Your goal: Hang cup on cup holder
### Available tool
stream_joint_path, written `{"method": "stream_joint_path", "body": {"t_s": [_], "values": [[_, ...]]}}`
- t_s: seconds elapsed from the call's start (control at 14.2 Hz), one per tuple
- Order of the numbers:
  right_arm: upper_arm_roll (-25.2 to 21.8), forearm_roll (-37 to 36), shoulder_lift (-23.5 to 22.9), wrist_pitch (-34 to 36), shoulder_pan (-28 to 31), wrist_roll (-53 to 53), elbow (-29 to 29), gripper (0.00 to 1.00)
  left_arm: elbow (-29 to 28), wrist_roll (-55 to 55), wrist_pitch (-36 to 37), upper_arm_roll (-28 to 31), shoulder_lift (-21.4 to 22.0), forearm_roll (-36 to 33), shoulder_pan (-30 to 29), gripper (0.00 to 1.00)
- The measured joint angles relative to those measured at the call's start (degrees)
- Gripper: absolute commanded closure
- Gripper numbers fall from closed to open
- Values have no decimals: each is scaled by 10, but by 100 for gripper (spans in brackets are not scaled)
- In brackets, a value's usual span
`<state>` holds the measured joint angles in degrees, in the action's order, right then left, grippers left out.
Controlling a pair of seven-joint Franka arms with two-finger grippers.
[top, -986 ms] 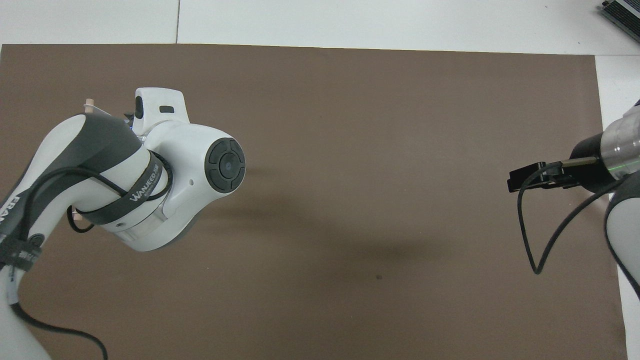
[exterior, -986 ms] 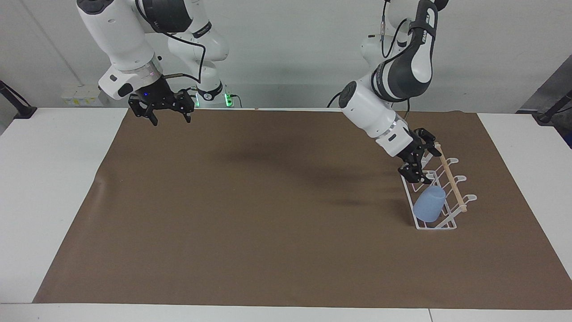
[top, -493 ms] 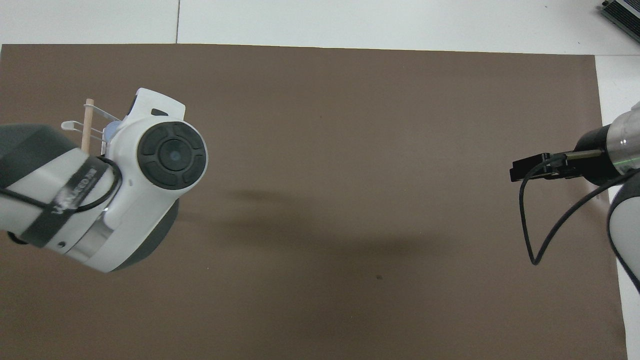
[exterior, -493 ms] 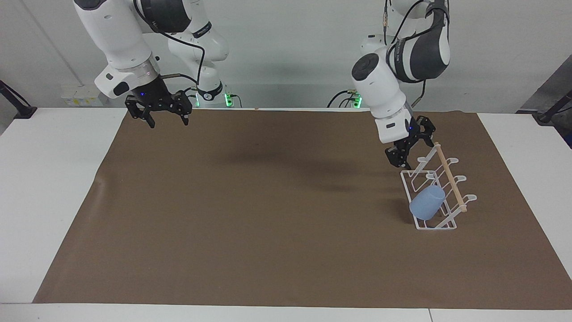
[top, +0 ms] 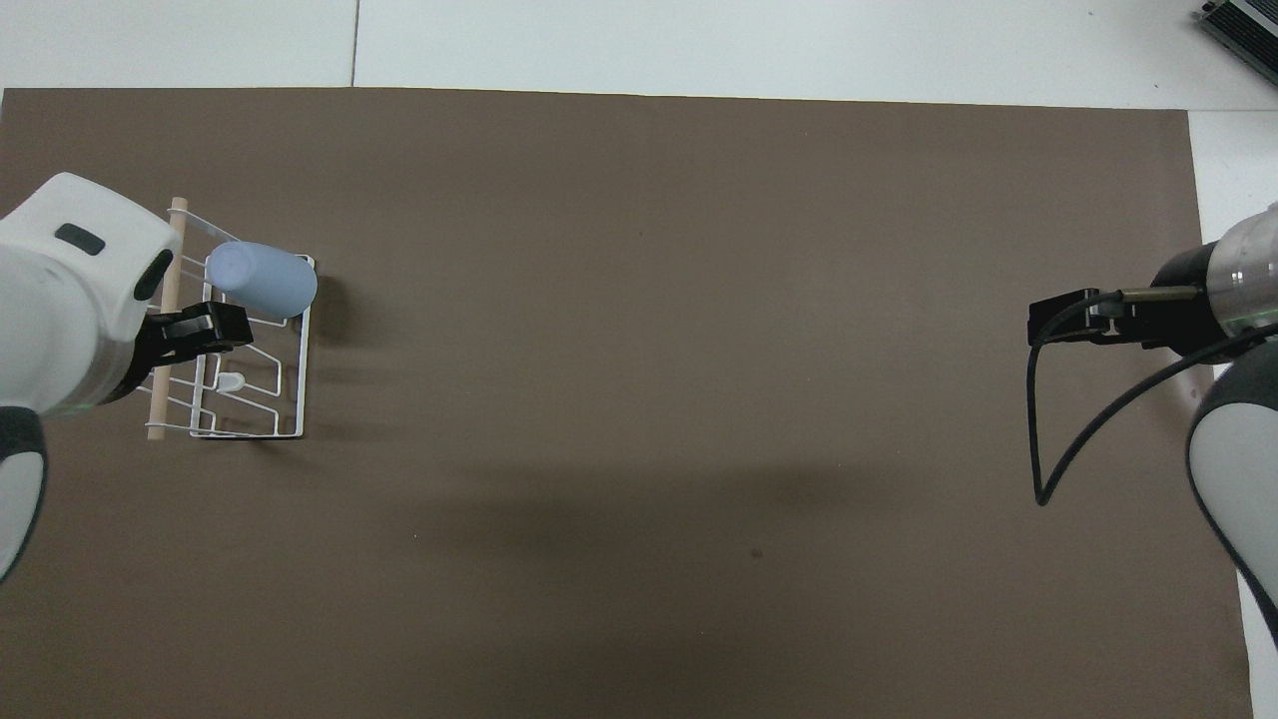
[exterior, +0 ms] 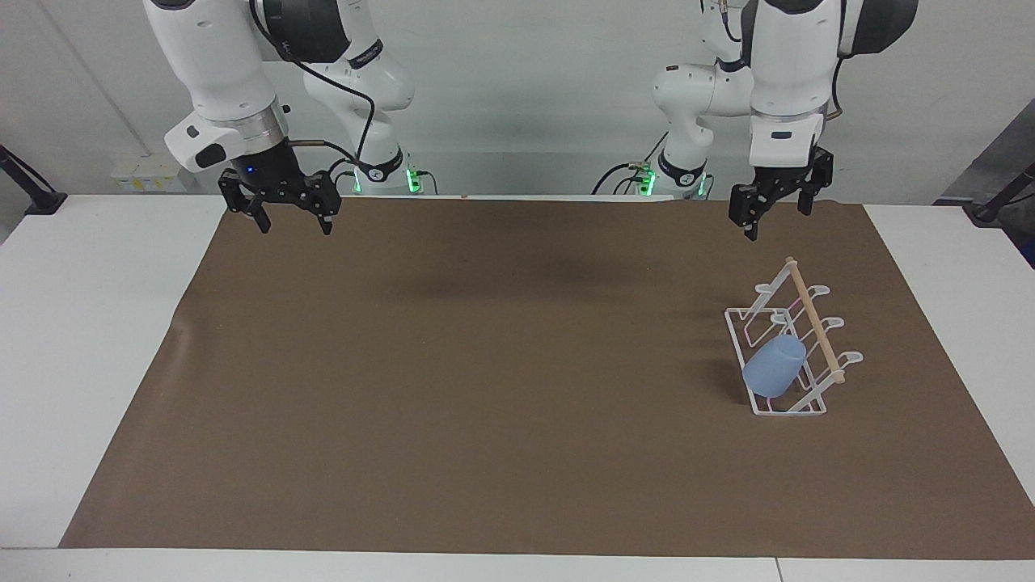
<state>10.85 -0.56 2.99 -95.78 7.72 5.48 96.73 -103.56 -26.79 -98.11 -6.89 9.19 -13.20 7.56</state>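
Observation:
The light-blue cup (exterior: 775,365) hangs tilted, mouth down, on a prong of the white wire cup holder (exterior: 788,411), at the row end farthest from the robots. It also shows in the overhead view (top: 262,281), on the cup holder (top: 300,379). My left gripper (exterior: 776,220) is open and empty. It hangs high over the cup holder. My right gripper (exterior: 293,223) is open and empty, and waits high over the mat, near the middle of its side at the right arm.
A brown mat (exterior: 485,388) covers most of the white table (exterior: 89,323). The cup holder's wooden dowel (exterior: 815,323) slants across its top. In the overhead view the left arm's wrist (top: 70,300) covers part of the cup holder.
The left gripper has left the cup holder, risen and drawn back toward its base. The cup stays on the prong. The right gripper has shifted only slightly.

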Motion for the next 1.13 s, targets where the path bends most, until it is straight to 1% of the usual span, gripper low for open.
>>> {"method": "stream_joint_path", "body": {"t_s": [0.14, 0.42, 0.85, 0.99, 1.13], "values": [[0, -11, 0, 0, 0, 0, 2, 0, 23, 89, 17, 4, -5, 37, -22, 0], [0, -12, 0, 0, 0, 0, 4, 0, 74, 189, 52, 22, -26, 83, -38, 0], [1, -12, 0, 0, 0, -1, 4, 0, 147, 284, 116, 61, -70, 124, -44, 0], [1, -12, 0, 0, 0, -4, 4, 0, 154, 326, 125, 72, -71, 128, -45, 0], [1, -12, 0, 0, 0, -16, 4, 0, 155, 333, 138, 70, -71, 128, -45, 0]]}}
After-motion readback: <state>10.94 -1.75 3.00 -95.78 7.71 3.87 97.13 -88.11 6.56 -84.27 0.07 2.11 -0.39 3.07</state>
